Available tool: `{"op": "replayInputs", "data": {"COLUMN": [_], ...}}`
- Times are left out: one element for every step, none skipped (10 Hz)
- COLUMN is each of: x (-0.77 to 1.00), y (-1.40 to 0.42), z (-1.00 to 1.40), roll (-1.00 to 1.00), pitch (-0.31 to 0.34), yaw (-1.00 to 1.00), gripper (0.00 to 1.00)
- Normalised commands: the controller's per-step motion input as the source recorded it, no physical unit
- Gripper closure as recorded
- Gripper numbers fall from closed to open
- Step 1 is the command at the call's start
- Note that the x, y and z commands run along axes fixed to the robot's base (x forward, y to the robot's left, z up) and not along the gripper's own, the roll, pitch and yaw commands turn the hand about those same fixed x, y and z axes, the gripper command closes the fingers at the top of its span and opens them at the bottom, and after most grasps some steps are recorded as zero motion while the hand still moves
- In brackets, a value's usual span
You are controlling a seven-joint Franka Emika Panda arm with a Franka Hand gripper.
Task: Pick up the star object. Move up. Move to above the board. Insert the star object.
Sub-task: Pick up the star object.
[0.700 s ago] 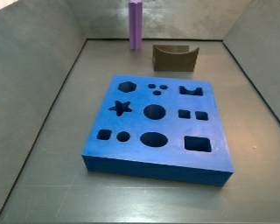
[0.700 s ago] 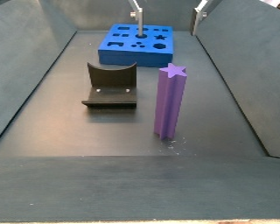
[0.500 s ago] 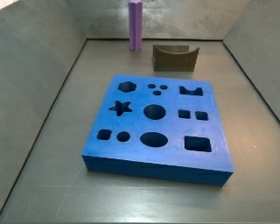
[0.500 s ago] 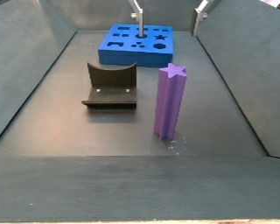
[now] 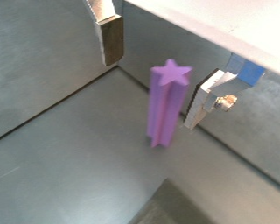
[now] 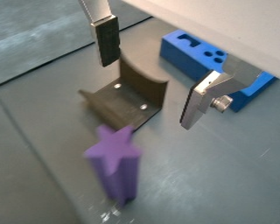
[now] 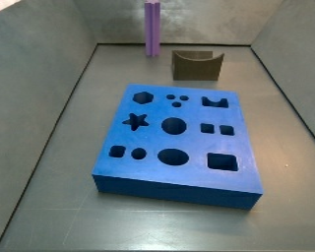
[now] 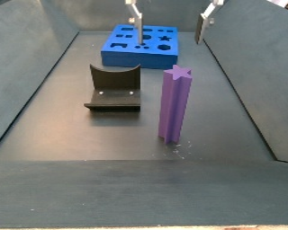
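The star object (image 8: 175,106) is a tall light-purple prism standing upright on the dark floor, also seen in a side view at the far wall (image 7: 153,30). The blue board (image 7: 180,138) with its many shaped holes lies flat, apart from it. My gripper (image 8: 171,14) hangs high above the floor, between the board and the star object, and is open. In both wrist views the fingers (image 5: 109,39) (image 6: 105,42) stand wide apart with nothing gripped; the star object (image 5: 166,105) (image 6: 116,162) stands well below them, untouched. The gripper (image 5: 157,70) (image 6: 152,72) does not show in the side view facing the board.
The dark fixture (image 8: 114,87) (image 7: 196,65) (image 6: 129,92) stands on the floor between the star object and the board (image 6: 213,61) (image 8: 143,45). Grey sloping walls (image 8: 26,81) close in the floor on both sides.
The gripper's fingers have shifted slightly on the level in the side view. The star object, board and fixture have not moved.
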Motion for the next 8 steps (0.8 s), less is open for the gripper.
{"op": "replayInputs", "data": {"x": [0.0,0.0,0.0,0.0,0.0,-0.03,0.0,0.0], "y": [0.01,0.22,0.21,0.24,0.36,0.48,0.29,0.0], "z": [0.0,0.0,0.0,0.0,0.0,0.0,0.0,-0.04], "roll": [-0.01,-0.08,-0.1,-0.12,-0.18,-0.23,-0.12,0.0], "pitch": [0.0,0.0,0.0,0.0,-0.019,-0.049,-0.031,0.0], "yaw": [0.0,0.0,0.0,0.0,0.01,0.05,0.0,0.0], "gripper": [0.0,0.0,0.0,0.0,0.0,0.0,0.0,0.0]}}
